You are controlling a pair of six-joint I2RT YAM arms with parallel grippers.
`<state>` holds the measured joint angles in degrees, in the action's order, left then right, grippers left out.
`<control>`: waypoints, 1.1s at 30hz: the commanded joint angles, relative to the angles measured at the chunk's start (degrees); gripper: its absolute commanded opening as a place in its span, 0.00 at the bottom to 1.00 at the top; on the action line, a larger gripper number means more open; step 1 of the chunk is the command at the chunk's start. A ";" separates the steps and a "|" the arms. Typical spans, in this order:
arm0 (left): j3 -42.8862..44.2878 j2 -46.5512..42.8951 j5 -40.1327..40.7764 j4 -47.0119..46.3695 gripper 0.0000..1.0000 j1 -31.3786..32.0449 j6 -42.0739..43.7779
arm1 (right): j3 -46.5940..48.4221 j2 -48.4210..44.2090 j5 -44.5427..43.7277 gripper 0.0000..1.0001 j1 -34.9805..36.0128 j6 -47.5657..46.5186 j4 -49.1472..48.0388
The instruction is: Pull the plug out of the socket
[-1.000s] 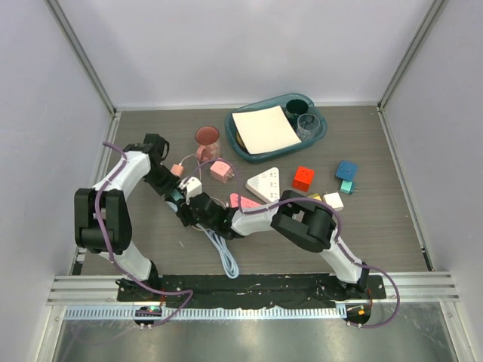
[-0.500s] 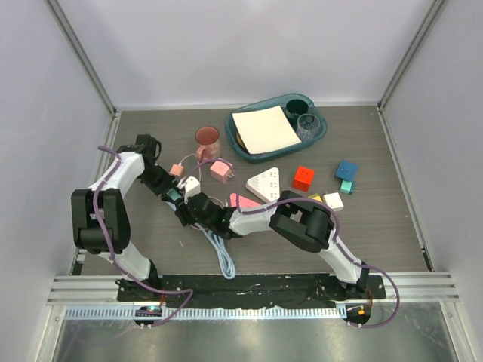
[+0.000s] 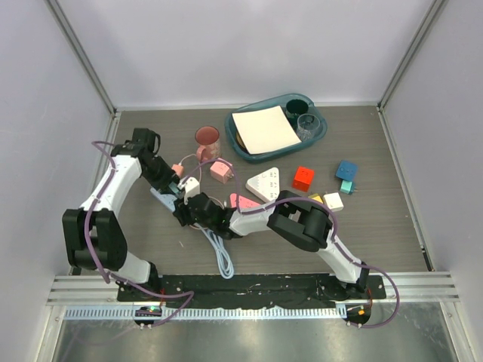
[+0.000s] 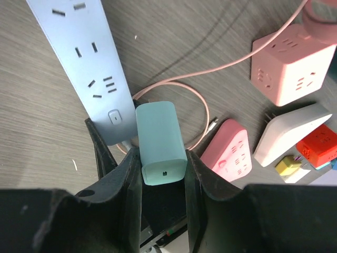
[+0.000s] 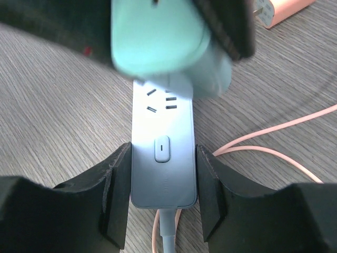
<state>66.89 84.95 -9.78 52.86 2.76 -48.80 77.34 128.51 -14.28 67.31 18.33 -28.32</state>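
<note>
The socket is a pale-blue power strip (image 5: 163,158), flat on the table (image 4: 89,58). My right gripper (image 5: 163,174) is shut on its cord end, one finger on each long side. My left gripper (image 4: 160,158) is shut on a mint-green charger plug (image 4: 158,139). It holds this plug above the strip near the switch, and the plug (image 5: 163,42) looks clear of the outlets. The pink cube adapter (image 4: 292,63) with its thin pink cord lies on the table, apart from the strip (image 3: 221,172). From above, both grippers meet at mid-left (image 3: 181,197).
A flat pink triangle (image 4: 229,155) and a white triangular board (image 3: 266,182) lie right of the strip. Red (image 3: 303,178), blue (image 3: 346,170), yellow and white blocks sit further right. A pink mug (image 3: 207,139) and a teal tray (image 3: 321,134) stand at the back. The thick strip cord (image 3: 223,256) runs toward the near edge.
My left arm has moved up, lifting the mint-green plug away from the strip. My right gripper has stayed shut on the strip.
</note>
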 commanded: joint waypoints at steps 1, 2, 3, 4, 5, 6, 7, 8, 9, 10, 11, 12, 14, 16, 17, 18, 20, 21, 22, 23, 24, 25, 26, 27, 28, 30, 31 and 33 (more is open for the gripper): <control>6.22 2.41 1.59 1.89 0.00 -0.48 0.98 | -5.44 4.30 5.58 0.01 1.42 2.06 16.37; 7.54 2.42 2.56 2.24 0.00 -0.91 0.90 | -5.62 3.95 5.41 0.01 1.51 2.24 16.19; 7.99 2.24 3.36 2.51 0.00 -1.18 0.81 | -5.88 2.99 4.88 0.01 1.51 2.41 16.19; 8.25 2.07 4.24 2.86 0.00 -1.53 0.63 | -6.15 2.54 4.97 0.01 1.51 2.33 16.19; 8.51 1.46 5.55 2.86 0.00 -2.32 0.37 | -6.15 2.02 4.97 0.01 1.51 2.33 16.19; 8.52 1.19 6.17 2.86 0.00 -2.50 0.28 | -6.15 1.66 5.49 0.02 1.51 2.33 16.19; 8.52 1.10 7.05 2.51 0.00 -2.50 0.19 | -5.80 0.88 5.76 0.04 1.51 2.07 16.19; 8.34 0.75 8.80 2.42 0.00 -5.02 0.19 | -5.80 0.52 6.28 0.06 1.51 2.15 15.93; 8.17 0.66 9.25 2.25 0.00 -5.83 0.28 | -5.80 0.17 6.63 0.07 1.68 2.15 15.75; 8.08 0.75 9.25 1.72 0.00 -6.80 0.28 | -5.80 -0.88 7.07 0.11 1.69 1.98 15.40; 7.82 0.92 10.91 1.46 0.00 -8.64 0.28 | -5.88 -1.33 6.99 0.13 1.77 1.98 15.31; 7.73 1.71 11.27 1.28 0.00 -9.70 0.19 | -5.80 -2.03 6.99 0.14 1.86 1.89 15.31; 7.55 2.76 9.96 -0.21 0.00 -12.07 0.45 | -6.06 -4.21 5.94 0.22 1.86 1.98 15.83; 7.55 4.52 4.61 -2.83 0.00 -13.22 1.59 | -7.20 -5.98 4.97 0.37 1.86 1.80 15.14; 7.72 5.05 3.99 -3.63 0.00 -13.66 1.77 | -7.64 -8.08 4.71 0.44 1.77 1.45 15.05; 7.81 5.40 3.89 -4.60 0.00 -13.84 1.95 | -7.99 -8.97 4.27 0.51 1.86 1.27 15.13; 7.99 6.89 4.07 -7.15 0.01 -14.54 2.48 | -8.26 -10.99 2.52 0.65 1.86 0.92 15.39; 8.16 7.51 3.98 -8.03 0.04 -14.63 2.39 | -8.61 -12.83 1.72 0.71 1.86 0.75 15.57; 8.51 9.08 3.02 -8.30 0.05 -14.98 2.91 | -8.78 -13.71 0.93 0.73 1.86 0.75 15.66; 8.78 9.79 2.58 -8.39 0.07 -15.50 3.18 | -9.05 -14.51 -0.29 0.78 1.86 0.48 15.75; 9.22 10.76 2.57 -8.13 0.09 -15.68 3.35 | -9.40 -16.43 -1.00 0.83 1.86 0.13 15.92; 9.66 11.37 2.75 -8.12 0.09 -15.77 3.53 | -9.58 -17.14 -1.71 0.86 1.86 -0.04 16.10; 9.75 12.69 3.10 -8.12 0.09 -15.86 3.97 | -9.75 -18.19 -2.32 0.87 1.86 -0.13 16.19; 9.83 13.05 3.45 -7.86 0.10 -15.95 4.06 | -10.27 -19.77 -3.98 0.89 1.86 -0.48 16.45; 9.92 13.49 3.71 -7.69 0.11 -16.12 4.23 | -10.63 -20.74 -4.69 0.89 1.86 -0.49 16.54; 9.92 14.37 5.03 -7.34 0.13 -16.30 4.76 | -11.51 -22.59 -6.71 0.90 1.86 -0.49 17.50; 10.01 14.54 5.64 -7.16 0.13 -16.47 4.85 | -11.68 -24.77 -7.51 0.90 1.86 -0.49 17.94; 10.10 14.89 6.88 -6.90 0.18 -16.56 5.20 | -12.82 -27.16 -9.52 0.91 1.86 -0.22 18.73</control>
<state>74.48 99.94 -5.23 46.92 -13.13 -45.52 65.63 108.79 -17.76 69.17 18.22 -10.57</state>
